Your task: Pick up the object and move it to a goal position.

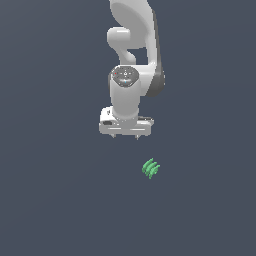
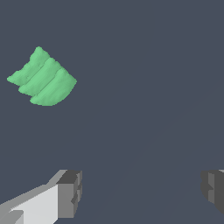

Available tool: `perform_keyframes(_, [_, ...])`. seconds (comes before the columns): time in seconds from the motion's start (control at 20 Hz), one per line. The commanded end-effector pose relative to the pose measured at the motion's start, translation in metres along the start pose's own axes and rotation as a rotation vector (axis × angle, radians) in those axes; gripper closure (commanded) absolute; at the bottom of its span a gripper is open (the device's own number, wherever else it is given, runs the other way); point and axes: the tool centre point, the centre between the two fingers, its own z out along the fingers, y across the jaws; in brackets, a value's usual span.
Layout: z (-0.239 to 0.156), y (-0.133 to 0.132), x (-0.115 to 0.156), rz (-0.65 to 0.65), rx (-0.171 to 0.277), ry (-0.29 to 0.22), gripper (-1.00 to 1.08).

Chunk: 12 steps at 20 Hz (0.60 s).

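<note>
The object (image 1: 151, 168) is a small bright green lumpy item of three parallel ridged lobes, lying on the dark grey surface. It also shows in the wrist view (image 2: 43, 78), off to the side of the fingers. My white gripper (image 1: 125, 136) hangs open and empty above the surface, up and toward the exterior view's left of the object, not touching it. In the wrist view the gripper (image 2: 140, 192) shows two grey fingertips (image 2: 70, 192) set wide apart with nothing between them.
The flat dark grey surface (image 1: 60, 200) fills both views. The white arm (image 1: 131, 60) rises above the gripper to the frame's top edge. No other object shows.
</note>
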Motion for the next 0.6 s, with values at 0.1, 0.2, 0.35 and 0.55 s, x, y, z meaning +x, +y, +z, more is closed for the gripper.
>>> perform_keyframes(0.1, [0.001, -0.003, 0.000, -0.005, 0.002, -0.003, -0.92])
perform_keyframes(0.2, [0.003, -0.011, -0.002, -0.021, 0.008, -0.010, -0.92])
perform_keyframes(0.35, [0.006, -0.025, -0.005, -0.050, 0.017, -0.023, -0.92])
perform_keyframes(0.55, [0.007, -0.028, -0.006, -0.061, 0.020, -0.026, -0.92])
